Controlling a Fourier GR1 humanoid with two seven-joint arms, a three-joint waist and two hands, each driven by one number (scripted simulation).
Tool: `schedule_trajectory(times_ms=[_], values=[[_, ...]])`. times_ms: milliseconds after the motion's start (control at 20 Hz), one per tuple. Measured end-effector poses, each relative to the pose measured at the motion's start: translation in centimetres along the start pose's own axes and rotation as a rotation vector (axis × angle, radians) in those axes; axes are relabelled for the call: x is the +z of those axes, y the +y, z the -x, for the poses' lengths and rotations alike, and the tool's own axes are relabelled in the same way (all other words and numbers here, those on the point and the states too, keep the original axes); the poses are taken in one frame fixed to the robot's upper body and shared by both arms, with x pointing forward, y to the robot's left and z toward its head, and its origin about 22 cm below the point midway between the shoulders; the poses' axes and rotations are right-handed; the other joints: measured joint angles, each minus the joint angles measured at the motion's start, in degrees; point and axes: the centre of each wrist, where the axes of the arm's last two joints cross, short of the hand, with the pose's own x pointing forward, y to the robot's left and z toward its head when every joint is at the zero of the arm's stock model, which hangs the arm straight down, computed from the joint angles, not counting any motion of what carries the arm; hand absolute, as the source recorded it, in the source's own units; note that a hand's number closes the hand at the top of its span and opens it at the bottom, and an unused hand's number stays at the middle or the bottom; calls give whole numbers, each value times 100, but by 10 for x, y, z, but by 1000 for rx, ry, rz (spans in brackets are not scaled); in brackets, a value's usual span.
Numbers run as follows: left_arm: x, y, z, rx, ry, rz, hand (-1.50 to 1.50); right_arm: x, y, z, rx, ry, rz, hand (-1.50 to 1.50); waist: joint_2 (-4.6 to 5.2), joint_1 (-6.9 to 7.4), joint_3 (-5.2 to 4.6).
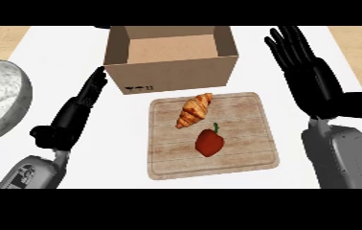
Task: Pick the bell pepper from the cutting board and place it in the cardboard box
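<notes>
The red bell pepper lies on the near half of the cutting board, stem toward the cardboard box, inward of the right robot hand, held straight and spread, which looks slightly nearer than the left robot hand, likewise uncurled.

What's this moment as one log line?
pepper on board, near croissant | box open | left hand open | right hand open

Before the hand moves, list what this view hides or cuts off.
- Cardboard box: head view, its front wall hides at least part of the floor inside.
- Grey round object: cut off by the left edge; cannot tell what it is.
- Bell pepper: underside hidden against the cutting board.
</notes>
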Motion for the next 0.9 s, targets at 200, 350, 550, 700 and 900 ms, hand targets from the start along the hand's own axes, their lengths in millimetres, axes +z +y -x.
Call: schedule_trajectory(times_ms=[200,350,550,700,900], values=[[8,31,9,-103,83,-138,0,19,6,14,45,86,158,-150,-6,-78,56],[21,63,21,-210,179,-252,0,41,-3,29,195,197,253,-150,6,-79,9],[36,80,34,-276,280,-330,0,78,-10,53,541,404,257,-150,16,-103,12],[44,91,40,-302,334,-380,0,113,29,75,518,383,360,-150,-6,-204,59],[43,92,40,-316,361,-401,0,155,74,87,526,297,394,-150,-2,-196,84]])
